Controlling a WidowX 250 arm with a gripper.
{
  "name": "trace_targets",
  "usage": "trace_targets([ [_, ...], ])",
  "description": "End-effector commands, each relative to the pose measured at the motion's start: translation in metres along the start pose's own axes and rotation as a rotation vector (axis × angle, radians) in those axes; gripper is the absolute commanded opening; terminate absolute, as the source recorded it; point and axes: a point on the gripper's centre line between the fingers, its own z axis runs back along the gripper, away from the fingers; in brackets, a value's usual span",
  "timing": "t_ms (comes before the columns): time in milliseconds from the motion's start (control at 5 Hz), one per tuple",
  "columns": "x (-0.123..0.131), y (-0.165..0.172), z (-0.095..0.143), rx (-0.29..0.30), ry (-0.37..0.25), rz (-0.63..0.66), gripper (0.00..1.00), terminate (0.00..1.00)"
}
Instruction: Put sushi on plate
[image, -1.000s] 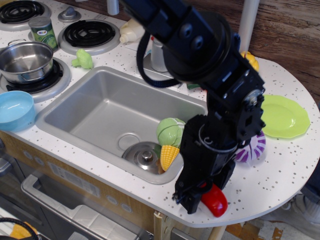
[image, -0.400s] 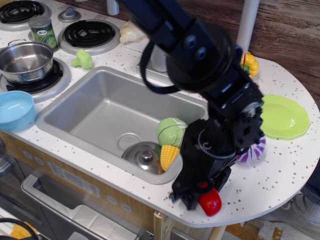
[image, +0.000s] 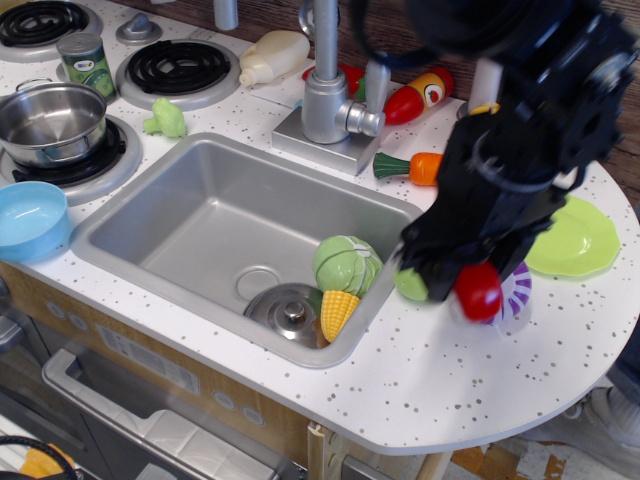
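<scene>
The sushi (image: 478, 291), a glossy red toy, hangs clamped at the tip of the robot's black gripper (image: 462, 284), clear of the speckled counter (image: 440, 380), with the fingers closed narrowly around it; its white base cannot be made out from this angle. Just beside the fingers on the sink side sits a small green ball (image: 410, 285), and partly behind them lies the purple cabbage (image: 512, 292). Beyond the cabbage, farther out toward the counter's rounded end, rests the lime-green plate (image: 578, 240), its near edge hidden by the arm. Down in the steel sink (image: 225, 235), on the opposite side of the fingers, lie a green cabbage (image: 345, 262), a corn cob (image: 337, 312) and a pot lid (image: 289, 312). The carrying step appears to be in hand: pickup is done, delivery is not. The next move calls for taking the sushi over the purple cabbage without brushing it, centring above the plate, lowering, then parting the fingers.
</scene>
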Motion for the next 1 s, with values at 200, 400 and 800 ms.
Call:
trace_targets([
  [200,0.027,-0.068,0.006,-0.150,-0.030,-0.195,0.00,0.00],
  [400,0.035,-0.096,0.000,-0.166,-0.035,-0.262,0.00,0.00],
  [800,0.055,-0.102,-0.029,-0.229,-0.042,-0.367,0.00,0.00],
])
